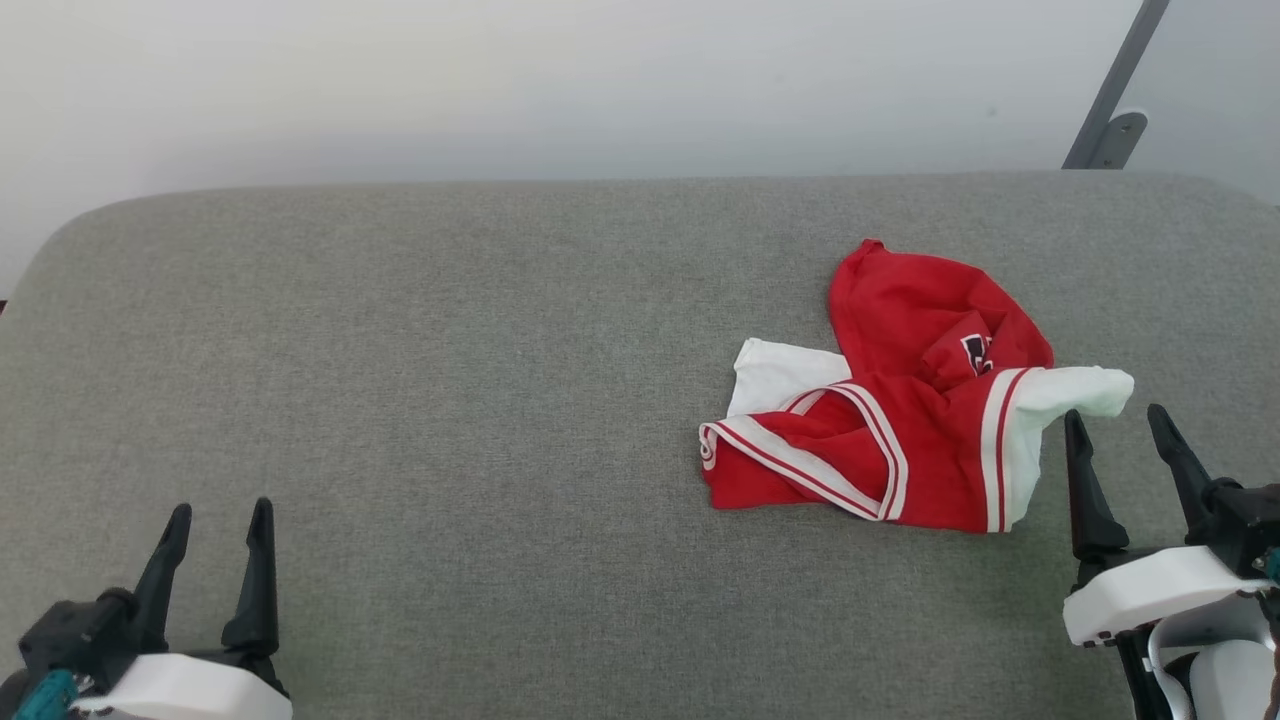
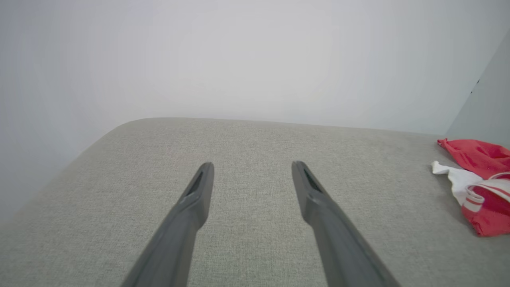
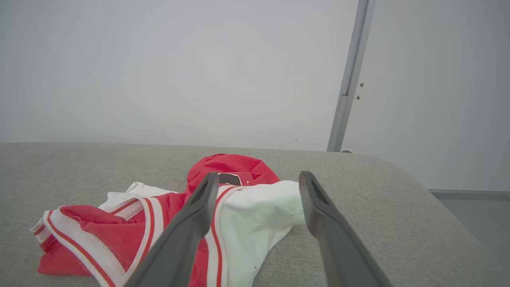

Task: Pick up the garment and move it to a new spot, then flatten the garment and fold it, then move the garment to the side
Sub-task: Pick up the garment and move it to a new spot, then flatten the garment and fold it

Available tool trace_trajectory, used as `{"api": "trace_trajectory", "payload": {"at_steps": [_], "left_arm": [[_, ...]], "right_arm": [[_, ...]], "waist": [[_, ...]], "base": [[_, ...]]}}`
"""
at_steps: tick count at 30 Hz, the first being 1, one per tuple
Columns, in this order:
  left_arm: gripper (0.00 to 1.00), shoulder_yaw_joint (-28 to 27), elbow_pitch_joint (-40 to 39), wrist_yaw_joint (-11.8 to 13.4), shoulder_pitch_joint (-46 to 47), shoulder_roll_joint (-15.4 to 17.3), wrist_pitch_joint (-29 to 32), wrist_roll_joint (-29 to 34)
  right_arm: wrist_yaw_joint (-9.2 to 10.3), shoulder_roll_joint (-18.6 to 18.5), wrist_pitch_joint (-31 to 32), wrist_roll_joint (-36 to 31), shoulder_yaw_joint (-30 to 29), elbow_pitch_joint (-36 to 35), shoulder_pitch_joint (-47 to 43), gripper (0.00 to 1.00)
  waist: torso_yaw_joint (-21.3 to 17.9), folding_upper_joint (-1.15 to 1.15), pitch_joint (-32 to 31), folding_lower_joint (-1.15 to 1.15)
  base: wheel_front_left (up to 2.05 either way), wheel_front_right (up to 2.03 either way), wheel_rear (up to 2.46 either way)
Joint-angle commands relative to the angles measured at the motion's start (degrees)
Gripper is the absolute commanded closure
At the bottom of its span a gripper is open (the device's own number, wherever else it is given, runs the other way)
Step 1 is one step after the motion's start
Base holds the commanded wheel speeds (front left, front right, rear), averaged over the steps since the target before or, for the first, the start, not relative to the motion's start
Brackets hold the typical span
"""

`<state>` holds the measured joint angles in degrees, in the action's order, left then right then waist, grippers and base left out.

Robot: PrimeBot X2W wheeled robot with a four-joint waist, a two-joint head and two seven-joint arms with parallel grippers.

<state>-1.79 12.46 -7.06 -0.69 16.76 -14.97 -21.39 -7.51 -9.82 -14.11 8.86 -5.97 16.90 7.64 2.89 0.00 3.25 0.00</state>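
- You have the garment (image 1: 900,420) lying crumpled on the padded surface (image 1: 450,400), right of its middle and short of the far edge.
- Your right gripper (image 1: 1115,412) sits at the near right, just beside the garment; one sleeve (image 1: 1080,392) reaches out just ahead of its parted fingers.
- Your left gripper (image 1: 221,507) is at the near left, fingers apart over the padding, well apart from the garment.
- Behind the surface stands the wall (image 1: 500,90); a slanted post (image 1: 1115,85) rises at the far right.
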Motion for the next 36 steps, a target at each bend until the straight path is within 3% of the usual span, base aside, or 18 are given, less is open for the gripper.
{"api": "trace_trajectory", "payload": {"at_steps": [1,7,11,22,26,34,36], "left_arm": [[0.0,-0.7,-0.2,-0.2,-1.2,-0.4,-0.3,0.6],[0.0,-1.7,-0.8,-0.4,-1.8,-2.0,-0.3,1.9],[0.0,-1.0,-1.7,-0.5,-1.3,-2.5,-0.3,1.3],[0.0,2.8,-2.4,-0.5,3.1,-3.5,-0.3,-1.0],[0.0,4.8,-2.1,-0.5,5.3,-3.9,-0.3,-1.9],[0.0,7.2,-1.6,-0.4,8.9,-4.4,-0.3,-3.2],[0.0,7.2,-1.2,-0.4,9.3,-4.4,-0.3,-3.4]], "right_arm": [[0.04,0.0,0.2,0.3,-0.2,-0.4,-0.4,0.0],[0.04,-0.1,1.0,-0.2,0.1,-1.0,-0.2,0.0],[0.04,-2.4,4.5,-0.5,1.6,-1.2,1.2,0.0],[0.04,-20.9,33.1,4.4,10.7,-4.4,8.0,0.0],[0.04,-26.3,38.1,6.0,14.8,-5.4,11.9,0.0],[0.04,-31.4,42.8,9.3,23.4,-4.4,17.8,0.0],[0.04,-32.4,43.1,10.3,24.6,-4.0,18.7,0.69]], "waist": [[-0.1,0.0,0.2,0.0],[-0.5,0.0,0.9,0.0],[-0.6,0.0,2.5,0.0],[1.5,0.0,10.0,0.0],[3.0,0.0,12.9,0.0],[5.8,0.0,17.0,0.0],[6.2,0.0,17.5,0.0]], "base": [[0.0,0.0,0.0],[0.0,0.0,0.0],[0.0,0.0,0.0],[0.0,0.0,0.0],[0.0,0.0,0.0],[0.0,0.0,0.0],[0.0,0.0,0.0]]}}
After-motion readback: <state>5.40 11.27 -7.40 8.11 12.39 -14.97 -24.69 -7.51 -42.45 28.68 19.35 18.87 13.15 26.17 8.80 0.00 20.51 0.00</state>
